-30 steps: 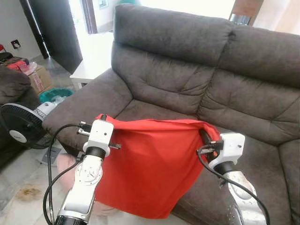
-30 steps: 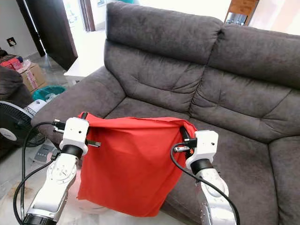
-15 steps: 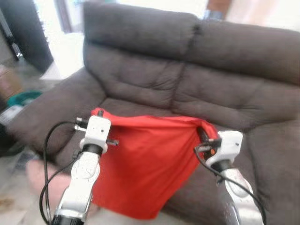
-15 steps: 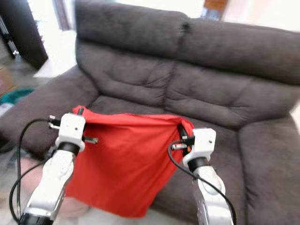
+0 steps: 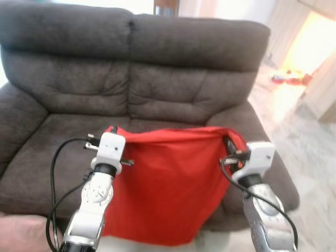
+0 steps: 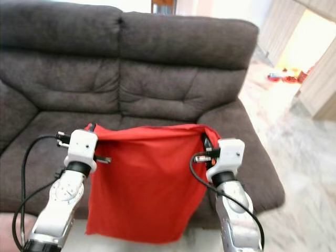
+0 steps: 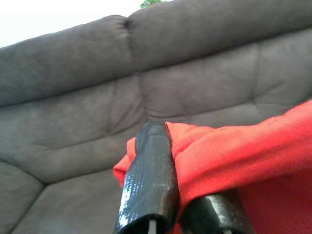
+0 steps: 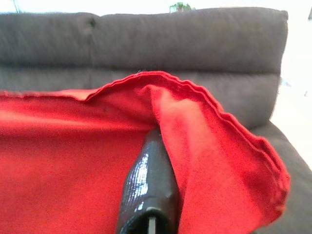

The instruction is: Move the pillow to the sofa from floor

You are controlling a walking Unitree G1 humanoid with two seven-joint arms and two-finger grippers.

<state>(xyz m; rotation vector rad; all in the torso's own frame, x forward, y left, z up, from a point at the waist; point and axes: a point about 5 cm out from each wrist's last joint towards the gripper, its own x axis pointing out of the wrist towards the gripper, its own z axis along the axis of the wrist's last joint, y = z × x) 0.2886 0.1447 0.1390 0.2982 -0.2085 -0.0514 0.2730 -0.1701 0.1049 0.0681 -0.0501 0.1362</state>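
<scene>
left eye view has the red pillow (image 5: 168, 184) hanging as a limp sheet between the two arms, its top edge stretched level across the robot's front and its lower part drooping down past the front edge of the sofa (image 5: 173, 58). the left gripper (image 5: 111, 129) is clenched on the top corner at the robot's left, and in the left wrist view the black fingers (image 7: 151, 180) pinch a bunched fold of red cloth. the right gripper (image 5: 229, 144) is clamped on the opposite top corner, its finger (image 8: 150, 185) buried under the hemmed edge. the relation that matters: the seat cushions (image 5: 52, 142) lie straight ahead of and just beyond the held top edge, and the pillow's long axis runs side to side, parallel to the sofa's front. both arms look about equally near the seat, so neither has the advantage; my judgement is that the cloth must go forward and over the seat's lip with both corners carried together, kept level. the hanging lower part looks likely to drag or catch on the sofa's front face if the lift is too low.
</scene>
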